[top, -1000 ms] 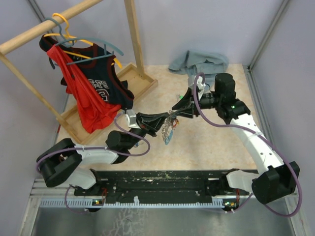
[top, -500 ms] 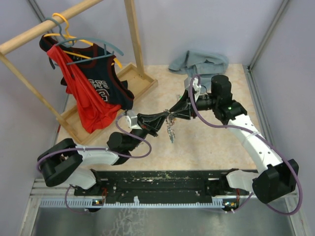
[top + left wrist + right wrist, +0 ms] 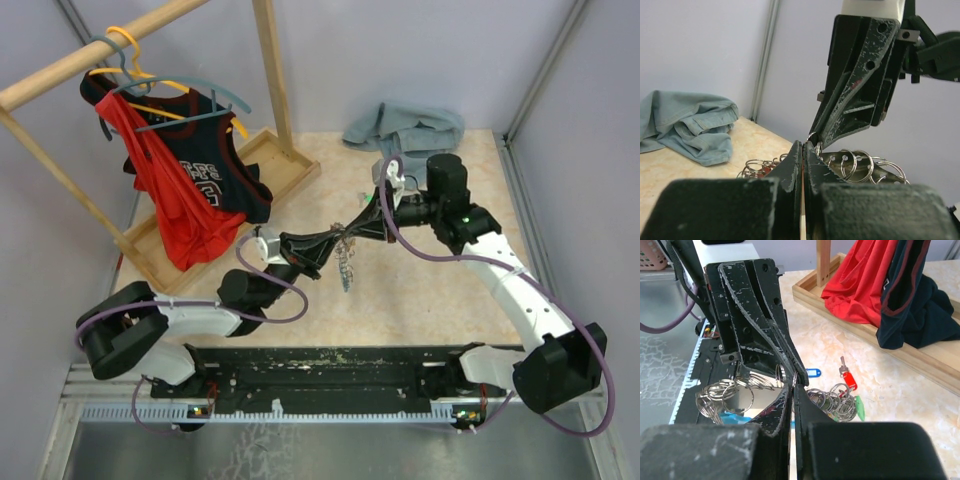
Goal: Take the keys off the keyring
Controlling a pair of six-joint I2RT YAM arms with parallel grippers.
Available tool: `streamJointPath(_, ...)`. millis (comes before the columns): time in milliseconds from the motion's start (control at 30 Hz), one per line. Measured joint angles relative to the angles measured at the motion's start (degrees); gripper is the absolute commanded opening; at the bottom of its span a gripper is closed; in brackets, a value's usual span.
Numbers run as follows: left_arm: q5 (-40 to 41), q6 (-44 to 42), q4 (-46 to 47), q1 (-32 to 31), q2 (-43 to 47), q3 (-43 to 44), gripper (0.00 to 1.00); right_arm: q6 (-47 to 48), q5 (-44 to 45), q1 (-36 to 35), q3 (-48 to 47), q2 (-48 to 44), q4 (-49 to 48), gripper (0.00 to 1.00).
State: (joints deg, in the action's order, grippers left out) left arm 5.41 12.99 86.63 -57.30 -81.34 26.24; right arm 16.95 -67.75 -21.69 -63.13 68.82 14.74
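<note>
Left claw [image 3: 803,148]: closed. The two fingers lie flat against each other with only a hairline gap, and a thin wire loop of the keyring [image 3: 856,166] is nipped at their tips.
Right claw [image 3: 792,386]: closed, fingers pressed together. It meets the left claw tip to tip from the opposite side and pinches the same bunch of rings.
Claw position: both are raised over the middle of the worktop [image 3: 440,290], with the arms reaching toward each other.
Keyring: a cluster of linked silvery rings, held where the two claws meet. It fans out to either side of the fingertips and hangs below them in the top view.
Keys [image 3: 848,381]: some lie loose on the worktop, off the bunch. Red, blue and green plastic tags are visible, with a light blue piece under the rings.
Denim cloth [image 3: 410,125]: crumpled at the far edge of the worktop, well apart from the claws.
Wooden clothes rack [image 3: 270,80]: far left, with its base frame on the worktop.
Red top [image 3: 180,200]: hanging from the rack on a hanger.
Dark jersey [image 3: 215,170]: hanging beside and partly behind the red top.
</note>
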Motion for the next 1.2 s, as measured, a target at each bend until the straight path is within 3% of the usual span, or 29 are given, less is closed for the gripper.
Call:
streamJointPath(67,-0.96,-0.31,0.09,0.0,0.02,-0.59,0.12,1.57,0.2,-0.02,-0.44,0.0,2.23,0.0)
streamJointPath(200,-4.07,-1.7,0.39,0.35,1.9,-3.06,0.24,6.32,0.5,-0.33,-2.21,0.07,9.42,0.0)
streamJointPath(400,-10.08,-4.07,-2.62,4.09,12.55,-4.94,0.34,14.08,1.49,-0.33,-5.75,0.07,17.59,0.0)
streamJointPath(567,-19.3,-7.08,-15.17,9.07,19.93,-2.27,0.37,23.04,3.48,-0.42,-9.57,0.7,26.99,0.0)
streamJointPath(700,-27.76,-12.59,-29.64,10.73,20.28,4.09,0.46,32.79,7.91,-1.86,-16.57,3.45,37.64,0.0)
streamJointPath(833,-32.7,-17.4,-37.29,10.8,19.78,6.93,0.5,40.41,15.45,-5.53,-21.09,4.72,44.94,0.0)
streamJointPath(867,-33.35,-18.12,-38.14,10.8,19.43,7.06,0.61,41.81,17.29,-6.43,-21.55,4.74,46.25,0.0)
streamJointPath(933,-34.42,-19.02,-38.8,10.8,18.16,7.06,0.67,44.28,21.05,-7.91,-22.4,4.81,49.13,0.0)
streamJointPath(1000,-35.71,-18.84,-37.68,10.8,16.2,7.04,0.63,46.05,24.35,-9.07,-23.3,4.96,51.17,0.0)
streamJointPath(1100,-37.24,-17.59,-33.53,10.82,12.9,6.88,0.48,48.09,27.93,-10.56,-24.83,5.35,53.59,0.0)
streamJointPath(1200,-38.51,-15.43,-27.06,10.8,9.03,6.58,0.42,49.59,30.34,-11.76,-26.88,6.56,55.87,0.0)
